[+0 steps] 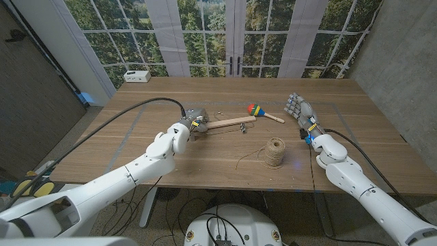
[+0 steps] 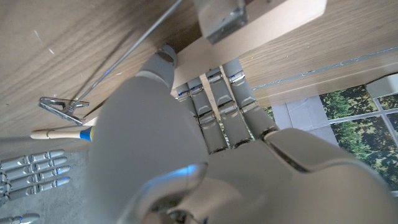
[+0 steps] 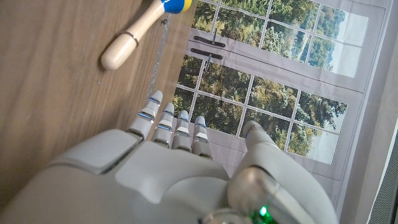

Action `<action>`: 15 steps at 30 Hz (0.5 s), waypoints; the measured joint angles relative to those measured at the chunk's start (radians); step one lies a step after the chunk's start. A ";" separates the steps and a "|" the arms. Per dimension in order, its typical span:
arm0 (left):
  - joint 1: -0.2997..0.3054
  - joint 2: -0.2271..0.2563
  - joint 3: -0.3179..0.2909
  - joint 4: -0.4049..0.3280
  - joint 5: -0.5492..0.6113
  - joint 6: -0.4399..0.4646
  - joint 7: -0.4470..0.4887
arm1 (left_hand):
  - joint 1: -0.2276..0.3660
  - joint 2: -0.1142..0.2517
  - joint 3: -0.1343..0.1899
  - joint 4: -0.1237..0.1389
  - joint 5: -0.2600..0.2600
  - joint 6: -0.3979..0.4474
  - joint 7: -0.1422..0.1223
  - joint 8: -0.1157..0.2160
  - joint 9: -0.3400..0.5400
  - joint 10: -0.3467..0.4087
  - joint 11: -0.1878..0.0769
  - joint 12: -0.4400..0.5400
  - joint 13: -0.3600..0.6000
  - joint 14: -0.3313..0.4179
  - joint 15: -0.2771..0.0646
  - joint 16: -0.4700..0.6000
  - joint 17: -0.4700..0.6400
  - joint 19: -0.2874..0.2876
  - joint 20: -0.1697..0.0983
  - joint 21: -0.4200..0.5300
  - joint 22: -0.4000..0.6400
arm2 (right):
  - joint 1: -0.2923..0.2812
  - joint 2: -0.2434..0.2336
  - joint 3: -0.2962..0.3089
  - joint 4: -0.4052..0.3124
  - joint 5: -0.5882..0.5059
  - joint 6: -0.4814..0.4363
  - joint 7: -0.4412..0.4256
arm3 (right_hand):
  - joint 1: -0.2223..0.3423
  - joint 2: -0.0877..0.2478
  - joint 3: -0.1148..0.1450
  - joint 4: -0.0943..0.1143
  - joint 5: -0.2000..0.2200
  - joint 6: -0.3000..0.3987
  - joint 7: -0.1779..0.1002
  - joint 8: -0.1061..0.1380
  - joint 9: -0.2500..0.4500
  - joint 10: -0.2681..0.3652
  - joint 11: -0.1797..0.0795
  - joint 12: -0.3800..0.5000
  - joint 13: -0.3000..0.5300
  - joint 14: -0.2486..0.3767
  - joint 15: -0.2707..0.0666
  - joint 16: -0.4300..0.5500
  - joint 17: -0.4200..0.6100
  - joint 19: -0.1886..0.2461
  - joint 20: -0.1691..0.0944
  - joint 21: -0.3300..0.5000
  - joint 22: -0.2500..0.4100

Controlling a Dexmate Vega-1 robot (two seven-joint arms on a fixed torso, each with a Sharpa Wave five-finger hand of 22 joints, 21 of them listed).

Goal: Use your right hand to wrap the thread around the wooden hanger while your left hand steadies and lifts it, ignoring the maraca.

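Observation:
My left hand (image 1: 183, 131) grips the left end of the wooden hanger (image 1: 231, 122), which points right across the table; its fingers (image 2: 221, 106) curl over the pale bar (image 2: 261, 34). A metal clip (image 2: 62, 107) and a thin metal rod (image 2: 124, 56) hang by the bar. The spool of tan thread (image 1: 275, 152) stands upright on the table nearer me, with a loose end trailing left. My right hand (image 1: 301, 113) is open, fingers (image 3: 165, 121) straight, just right of the maraca (image 1: 262, 112), touching nothing. The maraca's wooden handle (image 3: 127, 42) lies ahead of those fingers.
A small white box (image 1: 137, 76) sits at the table's far left corner. The wooden table (image 1: 355, 123) stretches bare to the right of my right hand. Windows and a grey wall stand behind it.

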 measured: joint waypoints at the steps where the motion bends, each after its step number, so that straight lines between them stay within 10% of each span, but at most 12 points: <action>1: 0.033 -0.006 -0.029 0.022 -0.007 -0.010 0.022 | 0.004 -0.004 0.000 0.000 0.002 -0.003 0.004 0.000 0.000 -0.005 0.009 0.002 0.004 0.002 0.002 0.001 0.027 0.008 -0.008 0.007 -0.004 | 0.000 0.000 0.000 0.000 -0.005 0.001 -0.005 | 0.000 0.000 0.000 0.000 0.000 0.000 0.000 0.000 0.000 0.000 0.000 0.000 0.000 0.000 0.000 0.000 -0.001 0.000 0.000 0.000 0.000; 15: 0.105 0.004 -0.101 0.046 -0.067 -0.161 0.271 | 0.040 -0.040 -0.007 0.003 0.016 0.066 0.071 0.001 0.000 -0.009 0.022 -0.001 0.196 0.004 -0.024 0.046 0.108 0.042 -0.034 0.039 -0.055 | -0.013 -0.003 0.000 -0.023 -0.026 0.006 -0.026 | 0.000 0.000 0.003 -0.003 0.000 0.000 0.000 0.000 0.000 0.000 0.000 0.000 0.000 0.004 -0.004 0.000 -0.001 0.005 0.005 0.000 0.000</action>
